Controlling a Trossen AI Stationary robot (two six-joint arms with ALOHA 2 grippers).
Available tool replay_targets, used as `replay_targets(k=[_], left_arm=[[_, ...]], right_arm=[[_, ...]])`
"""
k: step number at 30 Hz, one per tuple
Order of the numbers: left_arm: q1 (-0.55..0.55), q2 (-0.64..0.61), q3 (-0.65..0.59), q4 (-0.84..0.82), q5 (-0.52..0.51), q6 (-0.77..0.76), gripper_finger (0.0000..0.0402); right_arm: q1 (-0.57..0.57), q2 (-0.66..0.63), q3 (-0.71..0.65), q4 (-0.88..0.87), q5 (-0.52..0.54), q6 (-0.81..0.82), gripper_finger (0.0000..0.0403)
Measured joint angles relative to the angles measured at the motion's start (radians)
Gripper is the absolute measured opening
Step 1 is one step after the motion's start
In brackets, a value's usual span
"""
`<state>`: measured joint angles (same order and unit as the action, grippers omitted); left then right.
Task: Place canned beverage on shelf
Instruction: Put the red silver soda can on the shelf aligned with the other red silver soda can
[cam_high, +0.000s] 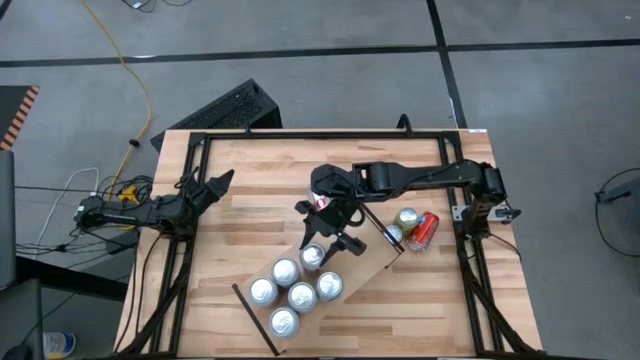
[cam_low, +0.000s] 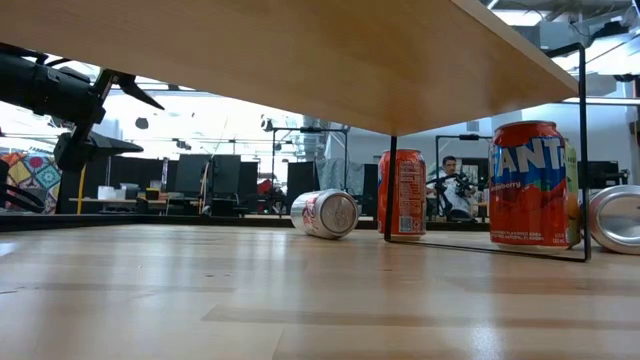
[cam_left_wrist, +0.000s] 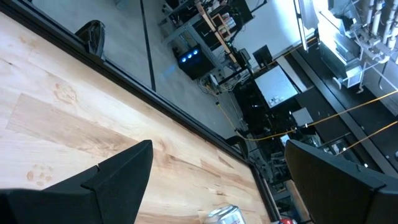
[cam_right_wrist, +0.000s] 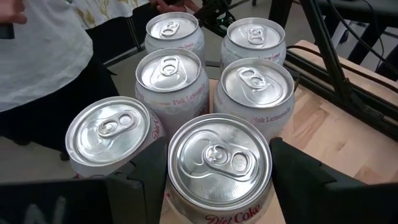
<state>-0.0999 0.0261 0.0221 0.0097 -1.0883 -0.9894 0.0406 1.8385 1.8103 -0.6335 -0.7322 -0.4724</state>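
Note:
The shelf (cam_high: 372, 250) is a pale wood board on thin black end frames, lying slantwise on the table's near middle. Several silver-topped cans (cam_high: 302, 296) stand on it in a cluster. My right gripper (cam_right_wrist: 219, 186) reaches at a slant over the cluster's far end, its fingers on either side of a Diet Coke can (cam_right_wrist: 219, 165), which also shows in the high view (cam_high: 313, 256). My left gripper (cam_high: 222, 182) waits open and empty at the table's left side, clear of the shelf; it also shows in the left wrist view (cam_left_wrist: 224, 186). My right gripper pinches the Diet Coke can's round side wall (cam_right_wrist: 174, 186) between its two fingers, just below the top rim. The fingers (cam_right_wrist: 140, 177) come in at a slant, nearer level than straight down. The can stands upright beside the other cans; whether its base rests on the shelf is hidden.
Loose cans lie and stand on the table right of the shelf: a silver-topped one (cam_high: 407, 218) and a red one on its side (cam_high: 423, 230); an orange Fanta can (cam_low: 528, 185) shows in the low view. A person in a white shirt (cam_right_wrist: 43, 50) stands close by the shelf.

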Motion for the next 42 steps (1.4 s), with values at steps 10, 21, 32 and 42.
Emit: replay_targets(k=[10,21,32,42], left_arm=[[0.000,0.000,0.000,0.000,0.000,-0.001,0.0351],[0.000,0.000,0.000,0.000,0.002,0.003,0.0351],[0.000,0.000,0.000,0.000,0.001,0.006,0.0351],[0.000,0.000,0.000,0.000,0.001,0.006,0.0351]], right_arm=[[0.007,0.031,0.001,0.006,-0.020,0.016,0.0235],[0.001,0.043,0.002,0.022,-0.008,0.019,0.0235],[0.001,0.042,0.002,0.015,-0.003,0.028,0.0258],[-0.003,0.042,0.001,0.014,-0.003,0.054,0.0261]])
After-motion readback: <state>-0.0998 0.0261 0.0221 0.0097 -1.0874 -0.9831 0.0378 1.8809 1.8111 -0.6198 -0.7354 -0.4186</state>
